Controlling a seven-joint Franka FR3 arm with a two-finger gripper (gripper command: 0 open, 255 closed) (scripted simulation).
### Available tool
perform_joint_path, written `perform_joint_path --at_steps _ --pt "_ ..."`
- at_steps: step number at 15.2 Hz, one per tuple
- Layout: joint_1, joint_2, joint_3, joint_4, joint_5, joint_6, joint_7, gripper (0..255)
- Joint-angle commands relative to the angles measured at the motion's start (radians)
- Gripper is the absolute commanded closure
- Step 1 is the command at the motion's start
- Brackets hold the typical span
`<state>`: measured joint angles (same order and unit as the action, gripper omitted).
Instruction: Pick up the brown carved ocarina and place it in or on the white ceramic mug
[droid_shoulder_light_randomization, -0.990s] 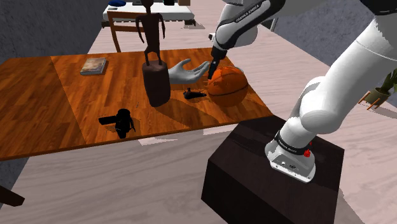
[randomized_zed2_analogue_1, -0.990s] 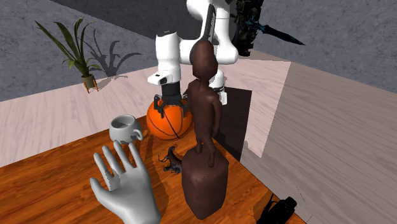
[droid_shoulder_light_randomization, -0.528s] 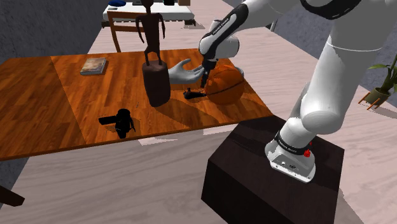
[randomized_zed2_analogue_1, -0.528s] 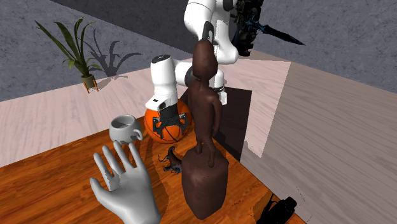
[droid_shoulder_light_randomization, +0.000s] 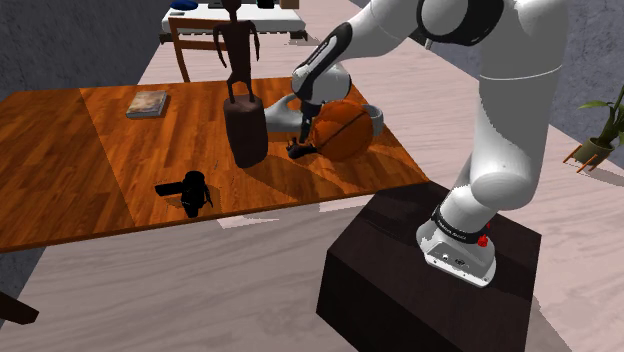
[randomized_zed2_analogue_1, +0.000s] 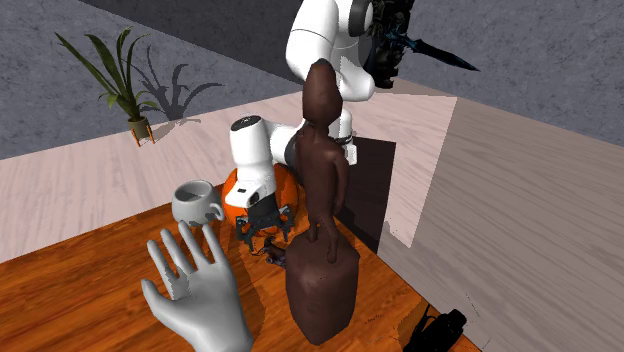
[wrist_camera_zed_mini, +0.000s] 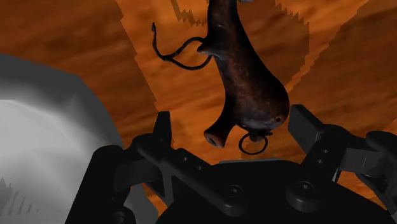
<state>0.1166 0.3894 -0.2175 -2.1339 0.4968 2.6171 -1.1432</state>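
Note:
The dark brown carved ocarina (wrist_camera_zed_mini: 245, 83) lies on the wooden table (droid_shoulder_light_randomization: 60, 170), between the orange basketball (droid_shoulder_light_randomization: 338, 130) and the tall brown statue (droid_shoulder_light_randomization: 243, 100). It also appears in the shoulder view (droid_shoulder_light_randomization: 300, 150) and the second exterior view (randomized_zed2_analogue_1: 268, 250). My gripper (wrist_camera_zed_mini: 234, 133) is open and hangs just above it, one finger on either side of its wide end, not touching. I see the gripper over the ocarina (droid_shoulder_light_randomization: 300, 135) and low beside the ball (randomized_zed2_analogue_1: 262, 232). The grey-white mug (randomized_zed2_analogue_1: 196, 203) stands upright behind the ball (droid_shoulder_light_randomization: 372, 118).
A grey hand sculpture (randomized_zed2_analogue_1: 195, 290) stands close beside the ocarina, and the statue (randomized_zed2_analogue_1: 322, 230) rises on its other side. A black camcorder lies near the table's front edge. A book (droid_shoulder_light_randomization: 148, 103) lies at the back.
My gripper has come down from above the basketball and moved toward the shoulder view's left, ending just over the ocarina. Its fingers have stayed open. The basketball has moved a little the same way.

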Motion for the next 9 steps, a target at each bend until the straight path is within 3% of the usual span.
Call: perform_joint_path --at_steps 1,9 --pt "-0.01 0.04 0.011 -0.016 0.017 -0.013 -0.012 0" --pt "-0.078 0.092 0.091 -0.002 0.004 0.038 -0.005 0"
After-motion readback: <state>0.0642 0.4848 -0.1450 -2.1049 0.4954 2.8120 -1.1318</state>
